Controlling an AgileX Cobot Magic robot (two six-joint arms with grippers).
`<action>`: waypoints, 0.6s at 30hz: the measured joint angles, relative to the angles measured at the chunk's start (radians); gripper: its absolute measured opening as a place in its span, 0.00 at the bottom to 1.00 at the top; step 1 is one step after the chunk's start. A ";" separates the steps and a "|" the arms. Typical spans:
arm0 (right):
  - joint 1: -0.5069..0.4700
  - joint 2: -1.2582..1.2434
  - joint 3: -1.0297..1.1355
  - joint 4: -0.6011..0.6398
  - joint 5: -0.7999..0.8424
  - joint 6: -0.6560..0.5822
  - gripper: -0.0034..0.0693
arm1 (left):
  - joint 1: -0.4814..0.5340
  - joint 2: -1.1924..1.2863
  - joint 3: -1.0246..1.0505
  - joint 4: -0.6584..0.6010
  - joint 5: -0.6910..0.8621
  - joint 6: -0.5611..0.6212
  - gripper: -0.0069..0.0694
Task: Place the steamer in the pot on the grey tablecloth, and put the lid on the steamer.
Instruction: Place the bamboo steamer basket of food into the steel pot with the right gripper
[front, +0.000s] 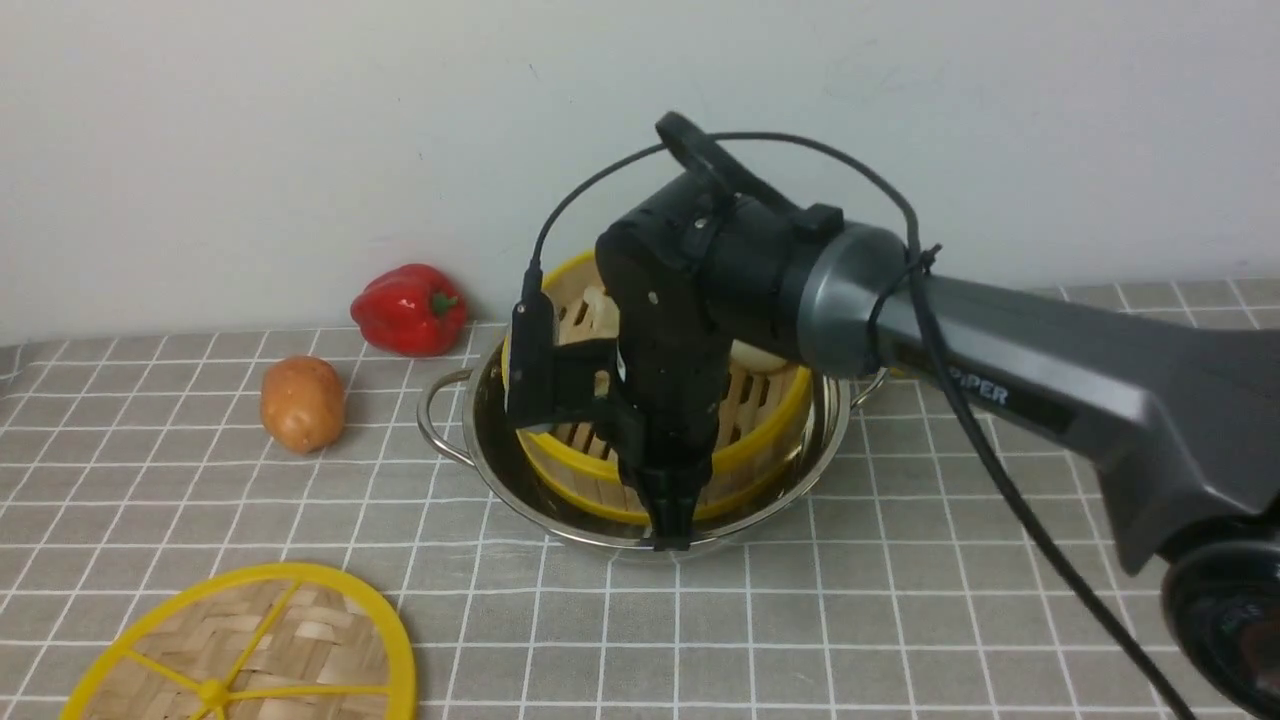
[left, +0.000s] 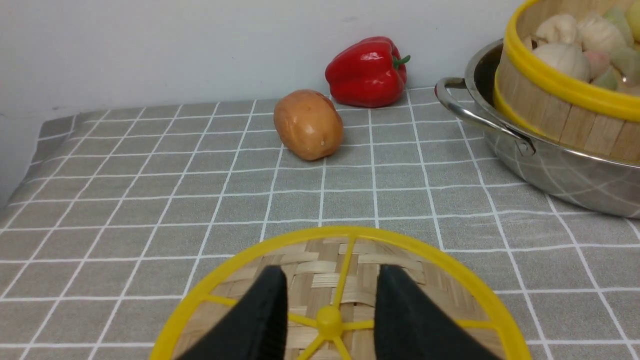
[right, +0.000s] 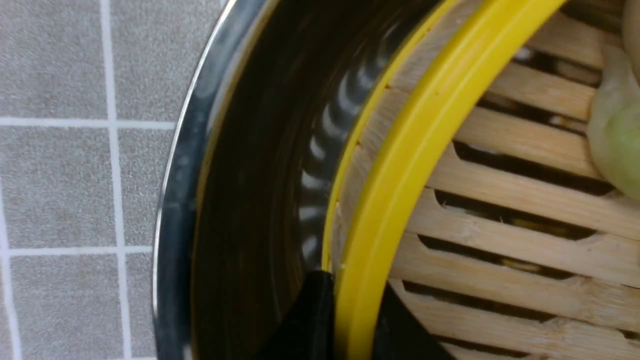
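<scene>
From the front, the steamer (front: 770, 430) sat inside the pot (front: 480, 470) at mid-scene on the grey tablecloth (front: 900, 600), its far side raised higher than its near side. The right arm came in from the right and hid much of the basket. The right gripper (front: 672, 510) pointed down at the steamer's near rim, its grip too dark to read here. The lid (front: 260, 640) lay flat at the near left, cut off by the frame's lower edge. A potato (front: 302, 403) and a red pepper (front: 410, 308) lay at the far left. The left gripper was out of sight.

From the left wrist, the left gripper (left: 330, 270) stood open over the lid (left: 320, 260), one finger on each side of the centre knob; whether it touched the weave could not be told. The potato (left: 308, 124) and red pepper (left: 367, 71) lay beyond. The pot (left: 550, 170) and steamer (left: 550, 115) were cropped at the edge.

From the right wrist, the right gripper (right: 350, 290) was closed on the steamer's (right: 400, 190) yellow rim, one finger outside and one inside. The pot (right: 175, 225) wall curved just beside it. A pale dumpling (right: 617, 135) was only partly seen.
</scene>
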 joint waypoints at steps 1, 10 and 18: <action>0.000 0.006 0.000 0.000 0.000 0.000 0.14 | 0.000 0.000 0.000 0.000 0.000 0.000 0.41; 0.000 0.028 -0.002 0.031 0.008 0.016 0.14 | 0.000 0.000 0.000 0.000 0.000 0.000 0.41; 0.000 0.006 -0.010 0.013 0.015 0.027 0.48 | 0.000 0.000 0.000 0.000 0.000 0.000 0.41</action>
